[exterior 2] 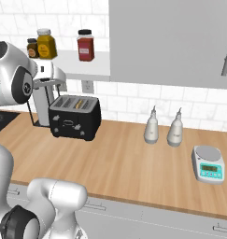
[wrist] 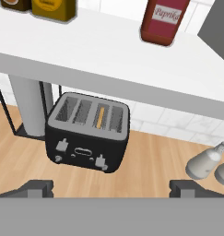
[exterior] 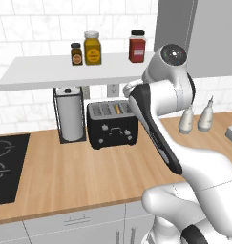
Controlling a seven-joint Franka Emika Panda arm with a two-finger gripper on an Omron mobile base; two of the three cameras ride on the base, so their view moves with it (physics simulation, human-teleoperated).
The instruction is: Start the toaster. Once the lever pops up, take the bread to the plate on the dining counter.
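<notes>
- Gripper [wrist: 111,188]: fingertips sit wide apart at the bottom of hand view, nothing between them; released. Hangs above and in front of the toaster, not touching it.
- Arm [exterior: 155,128]: elbow high, forearm slants down across left base view, covering the toaster's right end from that side.
- Counter [exterior: 79,176]: bare wood btwn front edge and toaster; widest open room here. Cooktop [exterior: 5,167] inset at far left, well apart from toaster.
- Toaster [wrist: 88,132]: upright on counter, back near the tiled wall. Levers and knobs face the robot. Front face unobstructed in hand view and right base view.
- Bread [wrist: 101,117]: on edge in the third slot from left, sunk in; just its top edge shows.
- Shelf [wrist: 109,55]: white, directly over toaster; its front edge overhangs the slots. Limited vertical room btwn shelf underside and toaster top.
- Towel roll [exterior: 71,116]: in black wire stand, just beside toaster's left side; narrow gap.
- Right of toaster: open counter, then two bottles [exterior 2: 164,128] near the wall, scale [exterior 2: 208,164] further right.
- Three jars [exterior: 108,47] on shelf, set back from its edge.
</notes>
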